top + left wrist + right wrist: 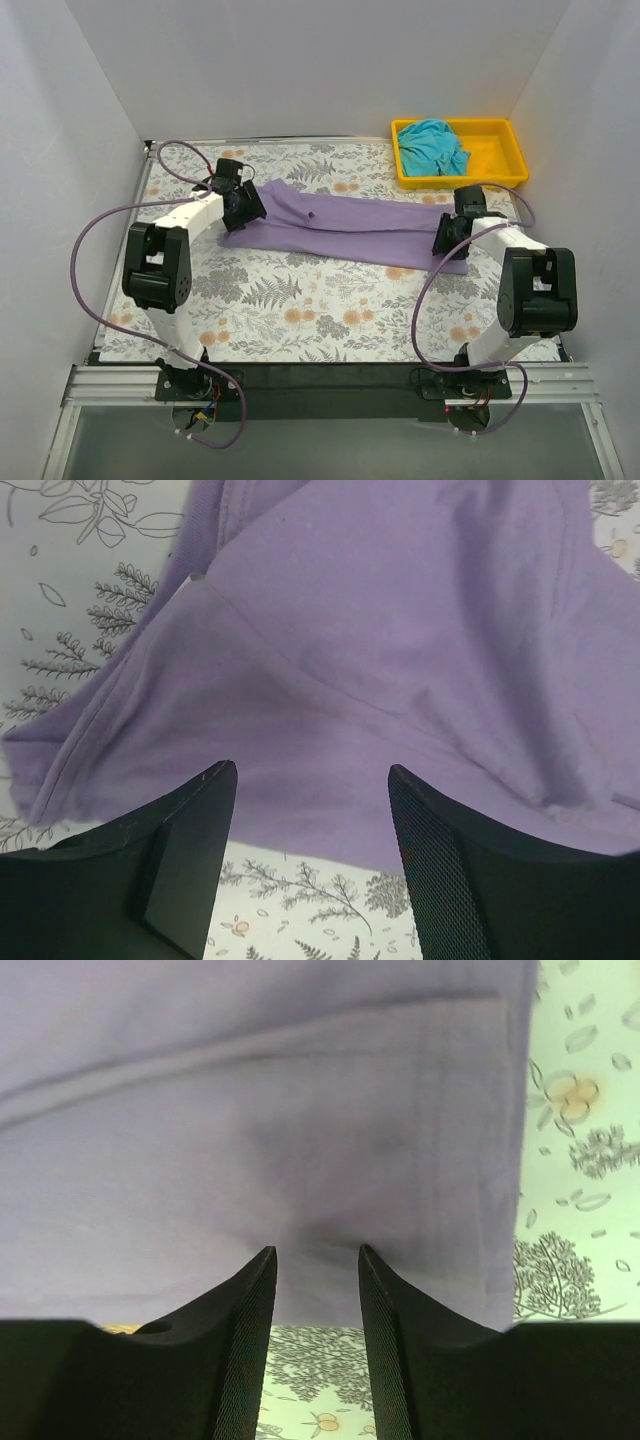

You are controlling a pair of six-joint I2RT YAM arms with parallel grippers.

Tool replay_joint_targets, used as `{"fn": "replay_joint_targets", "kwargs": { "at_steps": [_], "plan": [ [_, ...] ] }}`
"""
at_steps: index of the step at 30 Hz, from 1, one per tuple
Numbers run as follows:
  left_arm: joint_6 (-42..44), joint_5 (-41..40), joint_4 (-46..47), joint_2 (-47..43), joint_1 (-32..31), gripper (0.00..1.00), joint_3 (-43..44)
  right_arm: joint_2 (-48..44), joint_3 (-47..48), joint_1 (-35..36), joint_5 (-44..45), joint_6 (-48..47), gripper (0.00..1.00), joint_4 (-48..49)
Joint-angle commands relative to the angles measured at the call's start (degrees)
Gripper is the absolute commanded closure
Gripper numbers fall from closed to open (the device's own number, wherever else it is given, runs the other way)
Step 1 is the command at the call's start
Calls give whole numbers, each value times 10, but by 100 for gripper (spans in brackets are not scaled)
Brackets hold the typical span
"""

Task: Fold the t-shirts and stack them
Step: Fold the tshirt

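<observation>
The lavender-purple t-shirt (350,226) lies on the table folded into a long strip running from back left to front right. My left gripper (247,204) is at the strip's left end. In the left wrist view the left gripper (310,770) is open wide, its tips over the cloth's near edge (330,820) with nothing pinched. My right gripper (449,236) is at the right end. In the right wrist view the right gripper (316,1250) is open with a narrower gap, its tips over the shirt's hem (300,1160). The teal t-shirt (432,146) lies bunched in the yellow tray.
The yellow tray (500,155) stands at the back right corner of the floral tablecloth (300,300). White walls close in the left, back and right sides. Purple cables loop beside both arm bases.
</observation>
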Motion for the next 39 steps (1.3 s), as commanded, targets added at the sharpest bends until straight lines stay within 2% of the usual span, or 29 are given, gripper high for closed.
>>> {"fn": "replay_joint_targets", "kwargs": {
  "at_steps": [1,6,10,14,18,21,24,27,31,34,39],
  "plan": [
    [1,2,12,34,1,42,30,-21,-22,-37,-8,24,61,24],
    [-7,-43,-2,63,3,42,14,-22,-60,-64,-3,36,61,27],
    [-24,-54,-23,47,12,42,-42,-31,-95,-84,-4,48,60,16],
    [-30,-42,-36,-28,30,42,-155,-59,-123,-88,-4,46,60,-38],
    [-32,-38,-72,-113,34,41,-225,-100,-149,-88,-12,41,59,-91],
    [-31,-36,-81,-155,34,41,-247,-146,-146,-85,-15,21,59,-120],
    [-22,-30,-81,-182,33,41,-230,-185,-113,-68,-52,-3,59,-120],
    [-19,-23,-87,-183,31,40,-207,-196,-59,-19,-89,-9,59,-106],
    [-21,-23,-89,-192,31,40,-184,-174,-15,104,-166,10,60,-41],
    [-21,-20,-91,-196,31,40,-176,-115,-1,176,-213,30,60,38],
    [-18,-30,-98,-201,31,40,-163,-24,43,262,-261,41,61,95]
  ]
}}
